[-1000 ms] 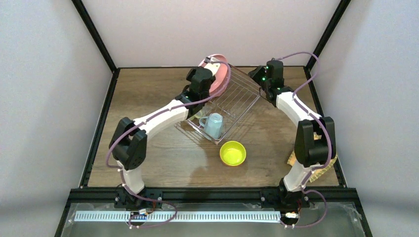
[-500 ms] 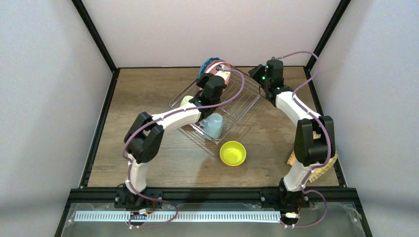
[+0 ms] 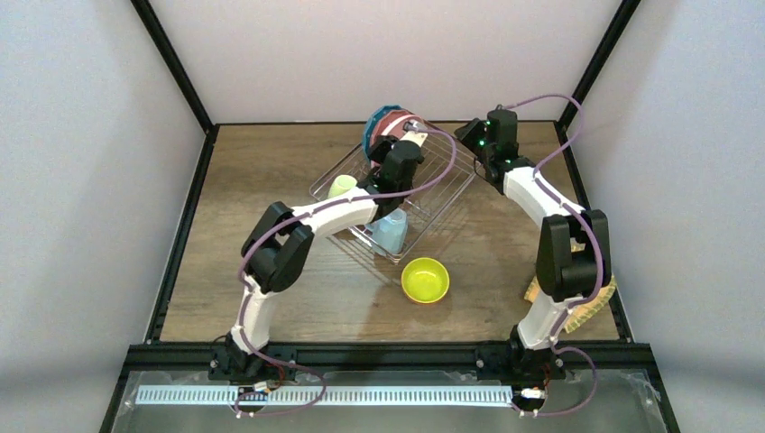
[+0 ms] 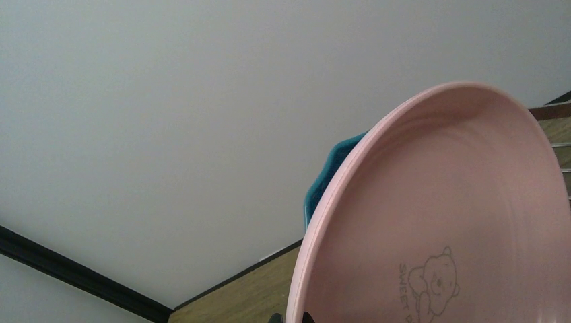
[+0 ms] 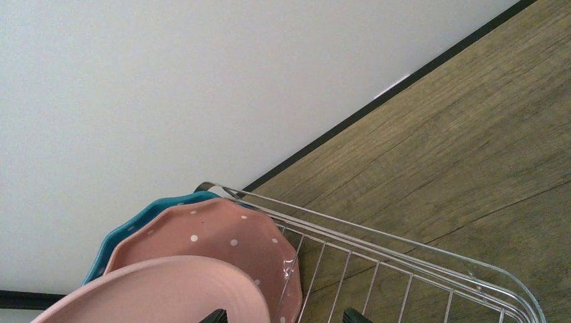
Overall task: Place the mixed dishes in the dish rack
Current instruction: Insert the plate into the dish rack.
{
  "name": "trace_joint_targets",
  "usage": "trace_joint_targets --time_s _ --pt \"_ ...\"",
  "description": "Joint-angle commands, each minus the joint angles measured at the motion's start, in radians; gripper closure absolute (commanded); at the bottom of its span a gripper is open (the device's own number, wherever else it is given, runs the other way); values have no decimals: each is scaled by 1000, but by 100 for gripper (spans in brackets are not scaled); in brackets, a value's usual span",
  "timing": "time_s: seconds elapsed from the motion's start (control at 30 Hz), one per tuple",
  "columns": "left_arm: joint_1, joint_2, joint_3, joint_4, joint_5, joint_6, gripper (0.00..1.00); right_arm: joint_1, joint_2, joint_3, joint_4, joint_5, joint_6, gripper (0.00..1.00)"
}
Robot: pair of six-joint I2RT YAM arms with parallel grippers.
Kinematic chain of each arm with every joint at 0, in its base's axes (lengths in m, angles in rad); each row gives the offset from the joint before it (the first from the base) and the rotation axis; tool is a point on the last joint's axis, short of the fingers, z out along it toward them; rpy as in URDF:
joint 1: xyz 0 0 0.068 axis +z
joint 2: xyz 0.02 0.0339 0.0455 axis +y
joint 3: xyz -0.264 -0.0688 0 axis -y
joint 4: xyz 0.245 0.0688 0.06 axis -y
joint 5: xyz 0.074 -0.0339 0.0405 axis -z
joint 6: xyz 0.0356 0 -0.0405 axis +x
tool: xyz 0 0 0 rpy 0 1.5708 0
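My left gripper is shut on the rim of a plain pink plate with a bear print, holding it upright at the far end of the wire dish rack. Its fingertips pinch the rim. A pink dotted plate and a blue dotted plate stand just behind it. My right gripper is open and empty at the rack's far right corner. A pale green mug and a light blue mug sit in the rack. A lime bowl lies on the table in front of it.
A yellow checked cloth lies at the table's right edge, mostly hidden behind the right arm. The back wall stands close behind the rack.
My left arm swung right and forward with the pink plate, turning it from lying over the rack's far end to standing upright beside the dotted plates. The right arm barely moved.
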Motion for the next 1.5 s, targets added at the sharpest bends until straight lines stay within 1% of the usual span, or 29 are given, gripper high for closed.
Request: trace_joint_targets --time_s 0.0,0.2,0.6,0.67,0.73,0.87,0.9,0.97,1.0,1.2,1.27,1.33,1.47 --pt "-10 43 43 41 -33 -14 97 -5 18 13 20 12 5 2" --pt "-13 77 57 53 -55 -13 97 -6 17 5 21 12 5 2" --pt "-12 120 76 46 -50 -25 96 -5 30 3 25 12 -2 2" --pt "-12 126 76 42 -49 -29 91 -5 34 3 27 12 -2 2" --pt "-13 130 76 40 -50 -33 82 -5 38 3 28 12 -3 2" --pt "-12 137 77 35 -60 -48 70 -5 43 2 29 12 -4 2" --pt "-12 138 78 34 -65 -52 65 -6 42 3 30 12 -4 2" --pt "-12 139 82 36 -76 -62 47 -6 45 3 28 12 -3 2" --pt "-12 138 84 35 -79 -66 41 -6 44 3 29 12 -3 2" --pt "-10 137 102 28 -111 -83 21 -6 38 6 30 12 -5 2" --pt "-10 136 108 29 -127 -83 18 -6 35 8 29 12 -6 2" --pt "-10 132 117 24 -144 -86 18 -5 32 11 27 -13 -9 2" --pt "-7 124 145 -9 -188 -105 16 -6 25 24 20 -17 -20 2"
